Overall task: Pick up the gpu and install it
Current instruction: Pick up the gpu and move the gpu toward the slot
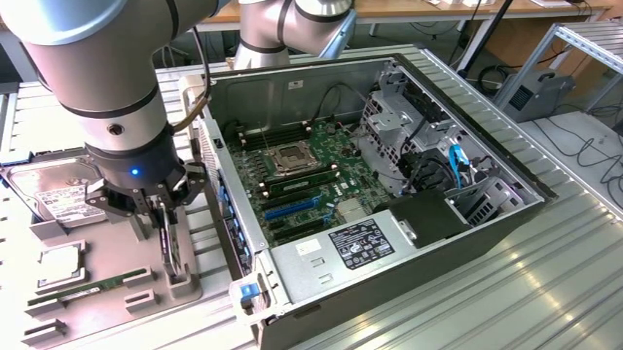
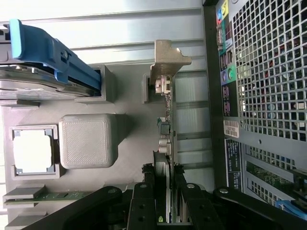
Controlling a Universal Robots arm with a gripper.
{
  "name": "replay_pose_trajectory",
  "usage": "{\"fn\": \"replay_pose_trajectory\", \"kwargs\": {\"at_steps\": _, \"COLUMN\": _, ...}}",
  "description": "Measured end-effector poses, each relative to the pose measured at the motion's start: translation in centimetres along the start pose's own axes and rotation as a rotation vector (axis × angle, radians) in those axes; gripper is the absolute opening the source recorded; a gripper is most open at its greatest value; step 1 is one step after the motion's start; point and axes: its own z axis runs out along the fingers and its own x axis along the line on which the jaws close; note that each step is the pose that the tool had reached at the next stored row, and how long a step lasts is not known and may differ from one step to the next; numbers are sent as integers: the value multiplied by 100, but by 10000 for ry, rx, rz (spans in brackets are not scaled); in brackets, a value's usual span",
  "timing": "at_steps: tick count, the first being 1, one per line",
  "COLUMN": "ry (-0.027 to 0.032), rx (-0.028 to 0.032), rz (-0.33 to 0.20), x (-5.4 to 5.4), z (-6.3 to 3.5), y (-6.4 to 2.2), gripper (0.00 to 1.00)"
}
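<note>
Tool (image 1: 165,219) clamped on the gpu (image 2: 166,139) at its upper edge; gpu stands on edge in the grey holder (image 1: 183,290); open computer case (image 1: 389,281) just beside.

A ribbed metal table (image 1: 506,292) spreads out from the jaws, catching bright glare. Well beyond the jaws stand a wooden desk (image 1: 438,10), an aluminium frame (image 1: 584,45) and loose black cables (image 1: 584,149).

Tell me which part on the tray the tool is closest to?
The gpu, the thin black card with a silver bracket, right at the tool. The hard drive, chip and memory stick sit farther away.
</note>
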Motion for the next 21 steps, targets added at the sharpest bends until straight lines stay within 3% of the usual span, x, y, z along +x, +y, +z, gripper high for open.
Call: {"fn": "replay_pose_trajectory", "kwargs": {"at_steps": 21, "ry": 0, "rx": -1, "rz": 0, "x": -1, "z": -39, "y": 2, "gripper": 26}}
